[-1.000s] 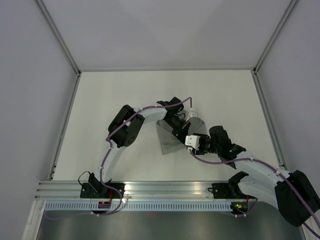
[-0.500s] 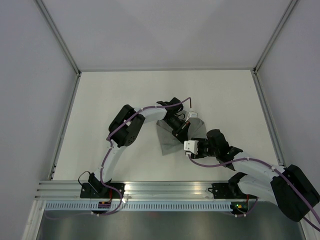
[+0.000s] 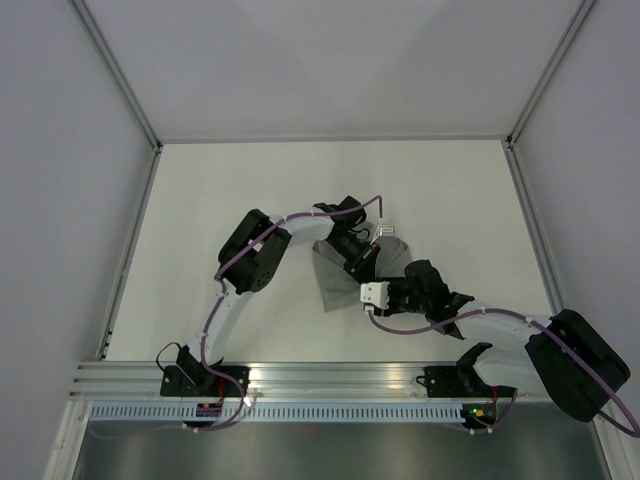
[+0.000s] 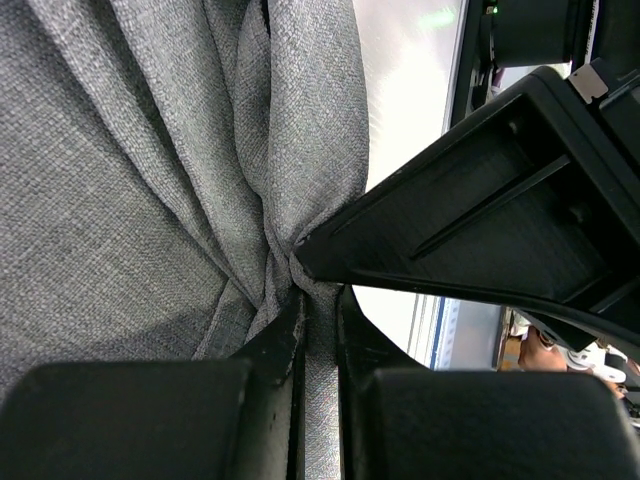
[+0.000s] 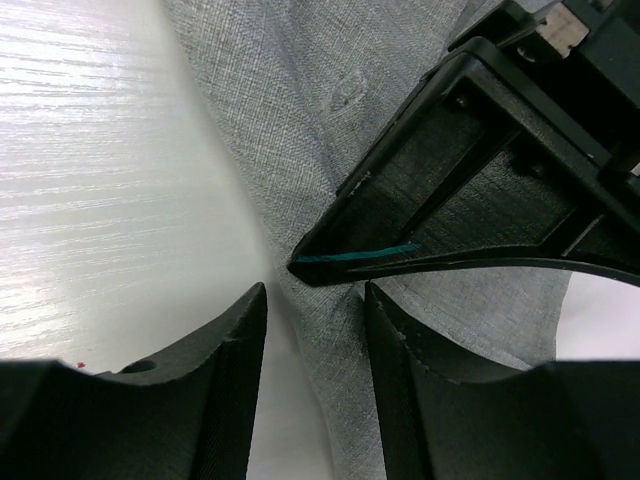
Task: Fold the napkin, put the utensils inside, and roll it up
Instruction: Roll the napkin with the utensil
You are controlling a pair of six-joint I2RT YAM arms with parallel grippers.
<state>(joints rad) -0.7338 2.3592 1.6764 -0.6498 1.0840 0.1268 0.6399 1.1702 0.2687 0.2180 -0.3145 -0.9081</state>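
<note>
Pinching bunched napkin [image 3: 335,275] tight in left gripper [image 4: 318,310], near table [image 3: 230,190] centre, toward right edge. Holding right gripper [image 5: 313,300] spread apart, straddling napkin's edge beside left fingertip.

White table [image 3: 250,190] fills the middle; a slotted aluminium rail [image 3: 330,378] runs along six o'clock, pale grey walls [image 3: 330,60] rise toward twelve, nine and three
</note>
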